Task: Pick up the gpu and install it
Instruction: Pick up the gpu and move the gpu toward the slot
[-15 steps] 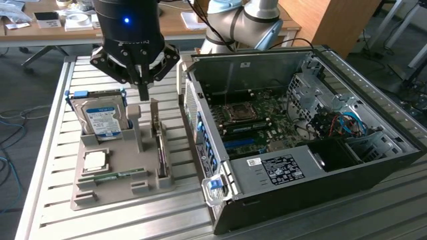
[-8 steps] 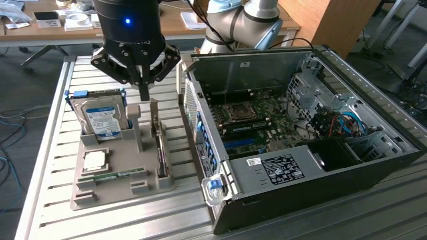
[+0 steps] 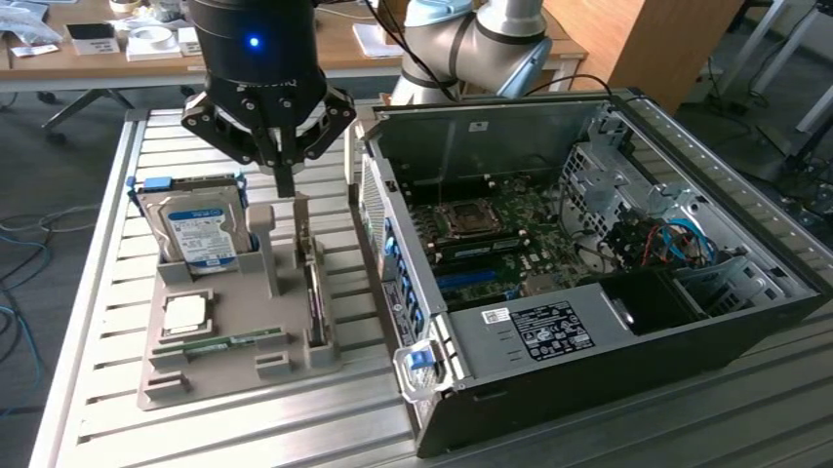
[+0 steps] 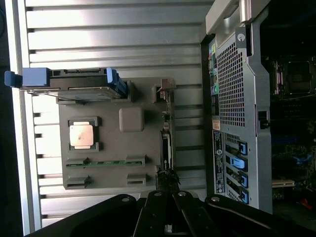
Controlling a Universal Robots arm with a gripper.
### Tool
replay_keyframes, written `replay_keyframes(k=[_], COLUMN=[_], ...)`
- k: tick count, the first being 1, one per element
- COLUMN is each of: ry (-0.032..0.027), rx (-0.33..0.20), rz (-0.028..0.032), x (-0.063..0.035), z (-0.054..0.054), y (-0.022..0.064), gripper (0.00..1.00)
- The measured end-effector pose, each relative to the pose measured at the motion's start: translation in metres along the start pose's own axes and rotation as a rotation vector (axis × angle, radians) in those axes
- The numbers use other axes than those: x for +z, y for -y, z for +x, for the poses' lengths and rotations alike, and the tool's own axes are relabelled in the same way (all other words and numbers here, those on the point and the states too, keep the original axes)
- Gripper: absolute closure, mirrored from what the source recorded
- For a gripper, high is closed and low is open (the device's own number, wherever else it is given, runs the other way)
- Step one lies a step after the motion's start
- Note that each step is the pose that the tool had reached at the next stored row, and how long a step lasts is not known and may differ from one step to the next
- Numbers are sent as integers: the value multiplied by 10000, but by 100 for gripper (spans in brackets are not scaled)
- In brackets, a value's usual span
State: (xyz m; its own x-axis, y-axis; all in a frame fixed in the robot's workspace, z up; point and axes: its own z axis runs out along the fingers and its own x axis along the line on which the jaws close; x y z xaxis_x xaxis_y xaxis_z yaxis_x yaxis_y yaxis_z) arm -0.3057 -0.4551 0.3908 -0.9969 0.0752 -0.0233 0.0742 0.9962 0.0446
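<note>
Logged open computer case (image 3: 651,380) on the exterior view's right of a slatted table (image 3: 98,322). Found grey parts holder (image 3: 221,370) just beside it, carrying a hard drive (image 3: 202,229) upright, a processor (image 3: 186,312) and a memory stick (image 3: 221,343) standing on its long edge. Located the gpu (image 3: 314,292) standing on its long edge in the holder's slot nearest the case, not yet lifted, with pale bracket (image 3: 302,219) at the end toward the hard drive. Saw gripper (image 3: 284,180) hovering high over the gpu's body, away from the bracket, fingers (image 3: 283,166) pressed together and clamped on nothing. Tips did not touch the bracket. Judged the card light and stiff along its length, but thin and fragile: likely to tip in its slot if nudged sideways, likely to suffer from a hard squeeze on board parts. Expected a smooth, somewhat slippery cooler face. Judged the best hold to be a pinch across the two flat faces at the exposed upper edge, near mid-length for balance, away from the bracket tab.
</note>
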Motion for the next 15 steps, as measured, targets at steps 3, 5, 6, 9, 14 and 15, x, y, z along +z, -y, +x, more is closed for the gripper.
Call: replay_keyframes(k=[3,5,6,9,14,15], ry=[0,0,1,1,0,1], rx=[0,1,1,1,1,0], rz=[0,0,0,0,0,0], x=[0,0,0,0,0,0], z=[0,0,0,0,0,0], y=[0,0,0,0,0,0], gripper=[89,89,89,89,76,71])
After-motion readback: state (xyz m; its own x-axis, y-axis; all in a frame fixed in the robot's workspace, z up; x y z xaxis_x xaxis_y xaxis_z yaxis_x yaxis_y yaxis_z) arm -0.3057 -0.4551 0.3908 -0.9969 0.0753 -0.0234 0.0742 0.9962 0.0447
